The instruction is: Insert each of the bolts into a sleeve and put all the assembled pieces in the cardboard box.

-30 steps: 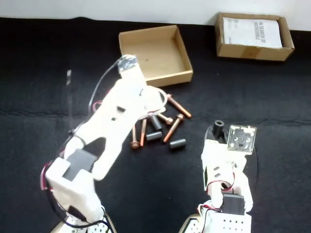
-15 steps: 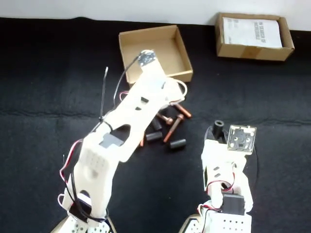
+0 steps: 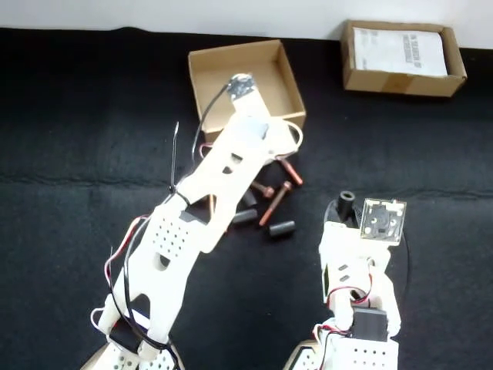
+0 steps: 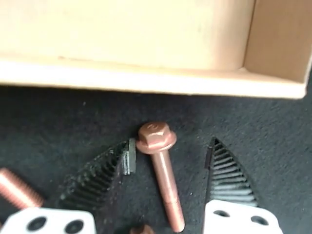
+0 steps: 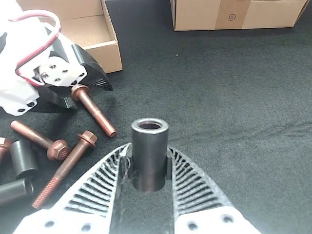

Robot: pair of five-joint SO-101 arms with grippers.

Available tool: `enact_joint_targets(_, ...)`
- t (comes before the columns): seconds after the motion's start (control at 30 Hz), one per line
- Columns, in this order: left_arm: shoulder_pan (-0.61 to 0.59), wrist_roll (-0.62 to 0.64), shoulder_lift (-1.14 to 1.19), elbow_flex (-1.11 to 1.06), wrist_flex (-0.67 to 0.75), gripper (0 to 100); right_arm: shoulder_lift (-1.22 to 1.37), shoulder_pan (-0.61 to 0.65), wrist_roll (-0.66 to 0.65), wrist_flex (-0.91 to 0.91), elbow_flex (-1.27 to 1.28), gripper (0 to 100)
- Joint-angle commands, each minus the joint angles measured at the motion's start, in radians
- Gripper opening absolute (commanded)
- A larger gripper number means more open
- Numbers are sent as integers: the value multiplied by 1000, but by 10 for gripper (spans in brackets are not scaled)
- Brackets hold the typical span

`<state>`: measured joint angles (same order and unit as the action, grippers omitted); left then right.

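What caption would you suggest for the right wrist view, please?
Right claw grips a dark sleeve while the left claw straddles a copper bolt by the cardboard box.

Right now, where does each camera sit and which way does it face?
High view: overhead, looking down on both arms and the cardboard box.
Left wrist view: on the left arm, facing a bolt inside its open left gripper.
Right wrist view: on the right arm, over the right gripper shut on a sleeve.
Both wrist views share that bolt.
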<state>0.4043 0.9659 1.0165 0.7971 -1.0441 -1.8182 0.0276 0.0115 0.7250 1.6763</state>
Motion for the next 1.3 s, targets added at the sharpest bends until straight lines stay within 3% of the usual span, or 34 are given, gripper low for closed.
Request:
enact_joint_targets(0.0, -12, 6, 30, 68, -17, 241, -15, -4, 8, -18, 21, 6)
enact_joint_targets(0.1, -10, 6, 61, 127, -69, 207, -15, -4, 8, -18, 21, 6)
enact_joint_targets(0.27, -13, 0, 133, 246, -107, 5, -15, -4, 8, -18, 12, 6)
enact_joint_targets(0.6, -7, -2, 213, 420, -264, 30, -15, -2, 8, -15, -33, 6)
enact_joint_targets(0.77, 48, -132, 208, 498, -394, 30, -15, -2, 8, -15, -30, 6)
enact_joint_targets(1.0, 111, -325, 208, 848, -606, 8, -15, -2, 8, -18, -22, 6)
enact_joint_targets(1.27, 96, -422, 90, 866, -624, 9, -15, -2, 6, -25, 2, 6)
